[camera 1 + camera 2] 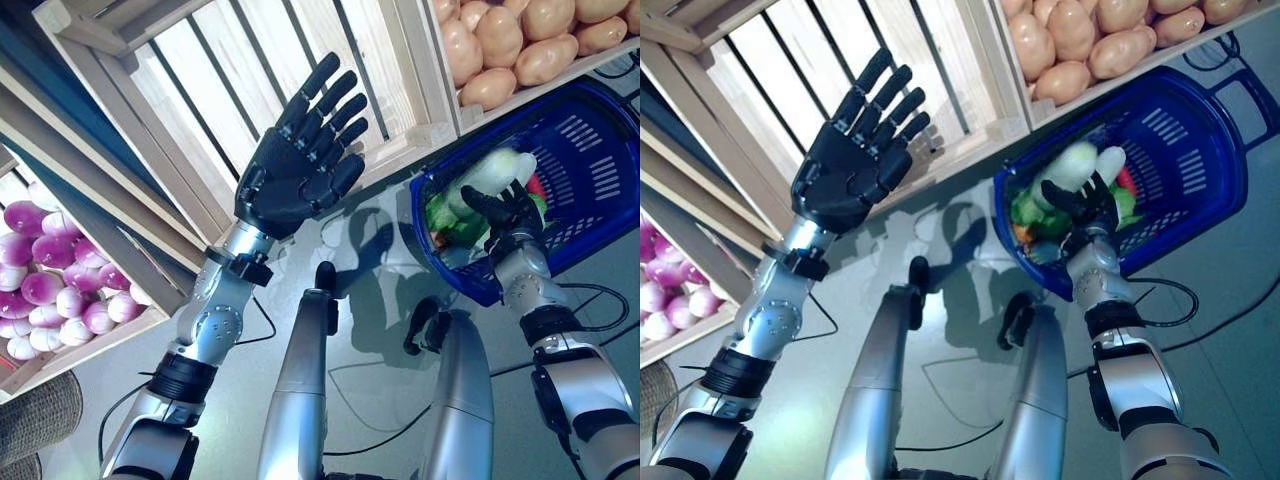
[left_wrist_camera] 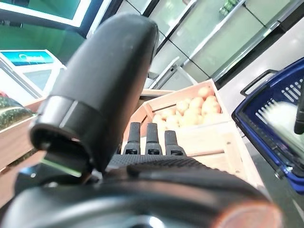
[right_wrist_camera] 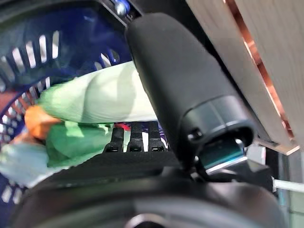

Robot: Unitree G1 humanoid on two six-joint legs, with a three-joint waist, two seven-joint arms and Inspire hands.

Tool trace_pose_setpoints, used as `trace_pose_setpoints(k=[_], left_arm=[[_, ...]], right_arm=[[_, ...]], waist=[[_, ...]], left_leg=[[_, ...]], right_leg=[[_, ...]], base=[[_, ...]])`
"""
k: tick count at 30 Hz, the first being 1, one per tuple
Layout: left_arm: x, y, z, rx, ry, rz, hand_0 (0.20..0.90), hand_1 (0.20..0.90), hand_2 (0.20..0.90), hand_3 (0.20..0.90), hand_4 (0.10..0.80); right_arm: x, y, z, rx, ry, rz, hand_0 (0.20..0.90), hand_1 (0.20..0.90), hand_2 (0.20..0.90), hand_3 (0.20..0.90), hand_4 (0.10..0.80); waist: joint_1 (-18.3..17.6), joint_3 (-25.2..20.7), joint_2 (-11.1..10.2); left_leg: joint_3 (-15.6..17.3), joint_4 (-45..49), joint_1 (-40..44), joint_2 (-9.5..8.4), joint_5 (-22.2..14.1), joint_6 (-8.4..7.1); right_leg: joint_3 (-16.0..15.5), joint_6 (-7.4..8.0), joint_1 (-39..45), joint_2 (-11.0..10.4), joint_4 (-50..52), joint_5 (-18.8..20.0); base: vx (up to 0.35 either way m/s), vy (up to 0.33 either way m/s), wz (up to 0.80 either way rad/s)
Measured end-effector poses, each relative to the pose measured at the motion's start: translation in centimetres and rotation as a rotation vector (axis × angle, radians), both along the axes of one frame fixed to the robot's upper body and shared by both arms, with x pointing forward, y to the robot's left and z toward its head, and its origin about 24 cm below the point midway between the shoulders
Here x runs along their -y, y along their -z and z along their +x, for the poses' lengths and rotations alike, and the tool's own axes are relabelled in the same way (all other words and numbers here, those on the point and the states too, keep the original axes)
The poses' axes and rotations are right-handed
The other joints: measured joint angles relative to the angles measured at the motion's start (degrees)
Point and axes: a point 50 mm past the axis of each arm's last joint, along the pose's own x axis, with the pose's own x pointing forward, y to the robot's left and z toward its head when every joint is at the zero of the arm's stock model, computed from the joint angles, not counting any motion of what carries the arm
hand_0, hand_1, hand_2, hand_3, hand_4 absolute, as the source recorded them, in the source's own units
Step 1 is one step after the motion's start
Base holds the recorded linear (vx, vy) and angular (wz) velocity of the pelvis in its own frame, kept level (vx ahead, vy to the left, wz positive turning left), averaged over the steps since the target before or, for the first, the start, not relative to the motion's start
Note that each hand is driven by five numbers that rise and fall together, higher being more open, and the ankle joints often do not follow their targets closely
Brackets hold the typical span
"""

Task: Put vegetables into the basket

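Left eye view shows open floor between the wooden crates and the blue basket [image 1: 590, 150]. The left hand [image 1: 295, 165] hangs spread and empty before an empty slatted crate [image 1: 210, 90]. The right hand [image 1: 510, 215] reaches over the basket rim, fingers straight, above pale green vegetables [image 1: 495, 175] lying inside. Potatoes [image 1: 520, 40] and purple onions [image 1: 45, 285] fill neighbouring crates.

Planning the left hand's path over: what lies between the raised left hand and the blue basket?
In the left eye view, between the left hand and the basket lies a wooden crate's corner, then bare floor.
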Motion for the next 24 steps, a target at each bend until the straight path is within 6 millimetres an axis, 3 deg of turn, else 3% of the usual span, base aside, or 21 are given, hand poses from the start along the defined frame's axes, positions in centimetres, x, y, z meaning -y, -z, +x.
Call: trace_pose_setpoints(k=[5,11,15,24], left_arm=[[-0.1,0.4,0.0,-0.014,-0.004,0.001,0.900,0.900,0.900,0.900,0.800],[-0.1,0.8,-0.1,-0.013,0.010,0.009,0.900,0.900,0.900,0.900,0.800],[0.6,2.2,-0.5,-0.036,0.060,0.030,0.900,0.900,0.900,0.900,0.800],[0.8,7.1,-1.9,-0.211,0.109,0.070,0.900,0.900,0.900,0.900,0.800]], right_arm=[[-0.4,1.1,-0.3,-0.045,0.043,-0.050,0.900,0.900,0.900,0.900,0.800],[-1.9,3.5,-1.2,-0.059,0.061,-0.109,0.900,0.900,0.900,0.900,0.800],[-2.7,6.0,-3.5,-0.055,0.016,-0.135,0.900,0.900,0.900,0.900,0.800],[-4.7,10.7,-8.4,-0.106,-0.206,-0.280,0.900,0.900,0.900,0.900,0.800]], waist=[[0.1,0.0,0.0],[0.0,0.0,0.0],[-0.9,-0.5,0.6],[-2.0,-2.2,0.9]], left_leg=[[0.0,-4.4,5.9,0.82,0.7,-0.27],[0.1,-29.4,25.0,0.88,9.0,-0.53],[0.1,-42.3,37.1,1.24,13.2,0.13],[2.2,-51.6,49.4,0.78,13.8,1.45]], right_leg=[[-0.2,0.37,5.7,1.6,-4.8,1.4],[-1.4,0.99,21.6,3.7,-25.3,8.8],[-3.8,1.99,32.8,4.1,-36.0,11.5],[-5.1,4.87,47.0,4.2,-49.6,14.3]], base=[[0.059,-0.029,-0.08],[0.061,-0.029,-0.11],[0.146,0.012,0.00],[0.058,0.013,-0.02]])
